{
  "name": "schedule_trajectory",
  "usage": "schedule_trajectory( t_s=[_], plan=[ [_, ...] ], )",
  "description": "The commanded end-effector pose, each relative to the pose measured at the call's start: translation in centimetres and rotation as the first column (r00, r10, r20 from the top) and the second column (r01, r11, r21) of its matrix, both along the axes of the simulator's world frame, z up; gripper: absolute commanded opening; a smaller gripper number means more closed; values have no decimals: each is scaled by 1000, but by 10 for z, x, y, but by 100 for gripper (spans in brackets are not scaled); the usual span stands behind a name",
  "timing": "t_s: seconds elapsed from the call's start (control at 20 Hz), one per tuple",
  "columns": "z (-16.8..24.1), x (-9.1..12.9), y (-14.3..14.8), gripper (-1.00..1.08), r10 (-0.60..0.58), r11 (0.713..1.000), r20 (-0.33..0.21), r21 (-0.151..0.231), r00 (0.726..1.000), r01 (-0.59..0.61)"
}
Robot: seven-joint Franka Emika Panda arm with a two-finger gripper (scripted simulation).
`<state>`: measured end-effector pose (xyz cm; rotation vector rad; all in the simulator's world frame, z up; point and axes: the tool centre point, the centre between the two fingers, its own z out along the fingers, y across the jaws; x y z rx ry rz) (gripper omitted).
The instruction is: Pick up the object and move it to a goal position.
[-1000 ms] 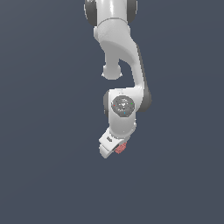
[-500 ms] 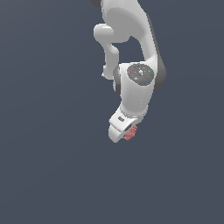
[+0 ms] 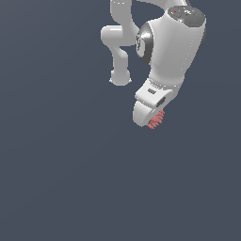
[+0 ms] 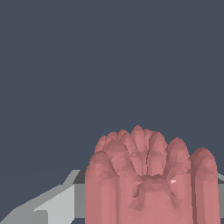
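Observation:
The object (image 3: 156,119) is a small pinkish-red lump with a bumpy, lobed surface rather than flat faces. It sticks out from the tip of my white gripper (image 3: 152,123), which hangs high in the exterior view, right of centre. The jaws are shut on it and it is lifted off any surface. In the wrist view the object (image 4: 148,175) fills the lower middle, with one grey finger (image 4: 57,204) showing beside it. The fingertips themselves are hidden behind the lump.
The white arm (image 3: 174,42) bends down from the top of the exterior view, with its base and shoulder to the exterior view's left of the hand. Around it is only a plain dark grey-blue background.
Over the last second the gripper has carried the object upward and toward the exterior view's right. The arm now looks larger in the picture. The grip has stayed shut.

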<state>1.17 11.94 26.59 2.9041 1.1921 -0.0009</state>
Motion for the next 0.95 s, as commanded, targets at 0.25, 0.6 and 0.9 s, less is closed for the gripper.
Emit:
schedule_trajectory(
  t_s=[0.25,0.6,0.9],
  plan=[
    [72,-25,33,-100,0,1000,0,1,1000,0],
    [111,-36,51,-100,0,1000,0,2,1000,0],
    [120,-37,55,-100,-1,1000,0,2,1000,1]
  ],
)
